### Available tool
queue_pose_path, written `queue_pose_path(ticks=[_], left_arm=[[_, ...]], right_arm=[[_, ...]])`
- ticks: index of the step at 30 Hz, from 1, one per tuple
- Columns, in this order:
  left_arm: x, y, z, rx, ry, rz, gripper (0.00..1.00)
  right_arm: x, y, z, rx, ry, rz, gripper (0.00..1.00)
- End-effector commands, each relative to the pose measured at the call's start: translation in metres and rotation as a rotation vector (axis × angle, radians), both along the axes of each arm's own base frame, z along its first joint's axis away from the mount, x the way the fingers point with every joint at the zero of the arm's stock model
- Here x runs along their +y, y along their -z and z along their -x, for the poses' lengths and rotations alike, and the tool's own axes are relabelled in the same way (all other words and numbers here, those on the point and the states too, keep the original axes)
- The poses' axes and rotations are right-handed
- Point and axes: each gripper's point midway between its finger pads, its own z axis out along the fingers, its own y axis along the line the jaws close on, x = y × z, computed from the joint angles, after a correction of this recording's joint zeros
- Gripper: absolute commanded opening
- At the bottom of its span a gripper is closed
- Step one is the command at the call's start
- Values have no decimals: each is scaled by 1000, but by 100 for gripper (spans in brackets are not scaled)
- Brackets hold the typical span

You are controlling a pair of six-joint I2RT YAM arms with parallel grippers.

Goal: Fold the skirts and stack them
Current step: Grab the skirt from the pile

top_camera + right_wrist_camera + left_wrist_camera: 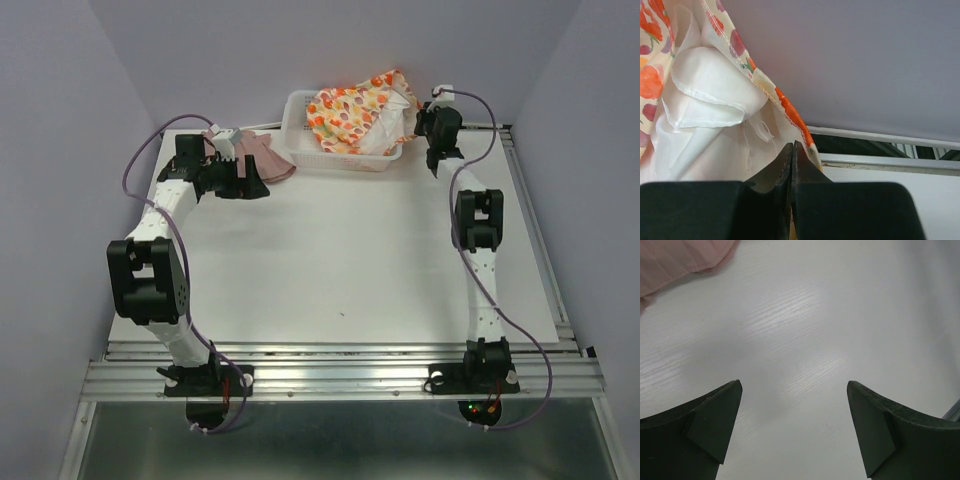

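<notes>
You are working with two skirts and two grippers here. Your right gripper (792, 145) is pinching its fingers fully together on the hem edge of the printed skirt (350, 115), at that skirt's right side near the back wall. The skirt is lying heaped in the one white mesh basket (340, 160) at the far middle of the counter (340, 250), with that right edge standing lifted. Your left gripper (794, 385) is hanging with its fingers spread wide, holding nothing, over bare counter. The pink skirt (270, 155) is lying at the far left of the counter, just beside that gripper and left of the basket.
</notes>
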Motion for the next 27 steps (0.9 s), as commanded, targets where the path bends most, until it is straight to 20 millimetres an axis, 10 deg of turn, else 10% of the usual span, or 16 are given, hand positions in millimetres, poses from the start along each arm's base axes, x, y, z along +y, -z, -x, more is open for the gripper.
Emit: queue_pose_path(ticks=[1,6,8,10,13,27], left_arm=[[-4,-31,2,-83,19,15,98],[-3,-43,7,-119,14,11,98],[-2,-46,10,-130,12,11,99],[-3,-46,11,-139,14,11,98],[-2,-46,14,-141,7,13,99],[-5,-37,8,-101,4,36,99]], right_arm=[[-2,-134,10,-223,-13,-36,1],[-9,-207,27,-342,22,-79,1],[-10,-218,30,-341,31,-102,23],[-18,-206,31,-310,77,-124,50],[-23,-180,36,-234,92,-211,64],[-32,-73,38,83,77,-826,71]])
